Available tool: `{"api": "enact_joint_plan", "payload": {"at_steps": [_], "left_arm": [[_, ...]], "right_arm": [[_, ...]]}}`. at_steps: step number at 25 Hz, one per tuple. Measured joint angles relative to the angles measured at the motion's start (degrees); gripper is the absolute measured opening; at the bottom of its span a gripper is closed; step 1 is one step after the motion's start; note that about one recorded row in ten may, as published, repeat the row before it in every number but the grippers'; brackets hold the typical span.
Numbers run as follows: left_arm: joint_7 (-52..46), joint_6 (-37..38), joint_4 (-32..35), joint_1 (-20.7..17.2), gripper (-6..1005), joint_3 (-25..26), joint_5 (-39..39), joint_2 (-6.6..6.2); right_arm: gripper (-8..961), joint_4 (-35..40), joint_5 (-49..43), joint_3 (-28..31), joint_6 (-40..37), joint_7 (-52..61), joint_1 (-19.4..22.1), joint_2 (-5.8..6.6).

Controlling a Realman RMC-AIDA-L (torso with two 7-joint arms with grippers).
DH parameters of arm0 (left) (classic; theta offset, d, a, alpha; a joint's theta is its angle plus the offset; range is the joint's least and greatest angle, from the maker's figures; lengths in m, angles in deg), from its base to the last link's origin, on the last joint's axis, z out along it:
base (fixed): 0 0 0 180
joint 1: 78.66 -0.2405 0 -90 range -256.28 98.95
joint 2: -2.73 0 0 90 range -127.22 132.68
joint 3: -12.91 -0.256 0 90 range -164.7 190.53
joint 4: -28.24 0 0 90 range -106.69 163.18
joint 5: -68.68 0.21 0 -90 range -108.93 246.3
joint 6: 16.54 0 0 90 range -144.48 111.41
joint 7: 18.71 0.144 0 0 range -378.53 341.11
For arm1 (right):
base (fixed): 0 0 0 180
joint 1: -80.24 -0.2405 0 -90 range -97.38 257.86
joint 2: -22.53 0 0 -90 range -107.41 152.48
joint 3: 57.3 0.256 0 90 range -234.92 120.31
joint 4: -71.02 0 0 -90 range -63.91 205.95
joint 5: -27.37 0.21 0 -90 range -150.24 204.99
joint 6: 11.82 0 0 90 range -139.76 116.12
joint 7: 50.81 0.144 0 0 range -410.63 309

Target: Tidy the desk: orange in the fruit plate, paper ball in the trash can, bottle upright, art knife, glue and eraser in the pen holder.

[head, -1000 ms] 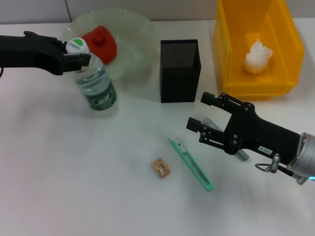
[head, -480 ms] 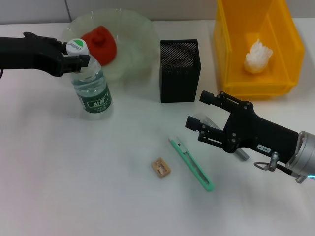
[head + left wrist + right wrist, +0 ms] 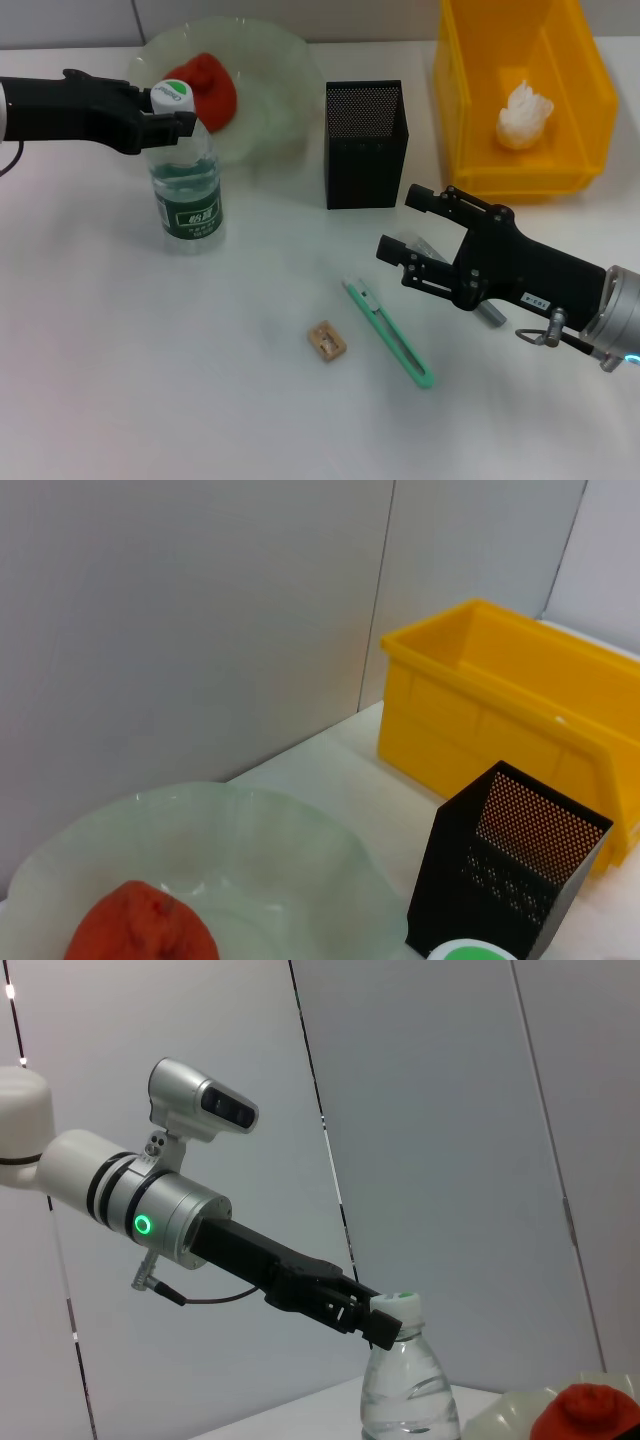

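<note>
The left claw (image 3: 172,112) is closed on the neck of the bottle (image 3: 187,187), just under its white cap, and the bottle stands upright on the counter (image 3: 150,350) at the near edge of the plate (image 3: 265,95). The orange (image 3: 208,85) lies in the plate, behind the bottle. From the right wrist view the same grip shows — black fingers (image 3: 375,1320) pinching the bottle (image 3: 408,1380) below the cap.

The right claw (image 3: 420,232) hovers low over the counter, near the pen holder (image 3: 365,145) and to the right of the knife (image 3: 390,335). Its fingers stand wide apart and hold nothing. The grey glue (image 3: 492,316) lies under it, mostly hidden, with only its ends showing.

The knife lies flat on the counter, slanted, and the eraser (image 3: 327,341) sits just to its left, apart from it. The pen holder stands upright between the plate and the trash can (image 3: 470,130), and nothing shows inside it from the head view. The paper ball (image 3: 523,115) rests in the trash can — near its middle.
</note>
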State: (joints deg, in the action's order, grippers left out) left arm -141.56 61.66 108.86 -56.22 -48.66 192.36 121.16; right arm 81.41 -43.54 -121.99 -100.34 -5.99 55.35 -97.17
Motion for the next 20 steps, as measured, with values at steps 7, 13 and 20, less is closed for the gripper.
{"api": "enact_joint_plan", "payload": {"at_steps": [7, 13, 20], "left_arm": [[3.0, 0.0, -0.6, -0.5, 523, 0.9, -3.6, -0.03], [5.9, 0.3, -0.7, -1.6, 669, 5.1, -10.3, -0.05], [17.2, 6.0, -4.9, -4.5, 802, 9.0, -28.3, -0.16]], "right_arm": [[759, 0.0, 0.1, 0.0, 0.0, 0.0, 0.0, 0.0], [758, 0.0, 0.1, 0.0, 0.0, 0.0, 0.0, 0.0], [758, 0.0, 0.1, 0.0, -0.1, 0.0, 0.0, 0.01]]}}
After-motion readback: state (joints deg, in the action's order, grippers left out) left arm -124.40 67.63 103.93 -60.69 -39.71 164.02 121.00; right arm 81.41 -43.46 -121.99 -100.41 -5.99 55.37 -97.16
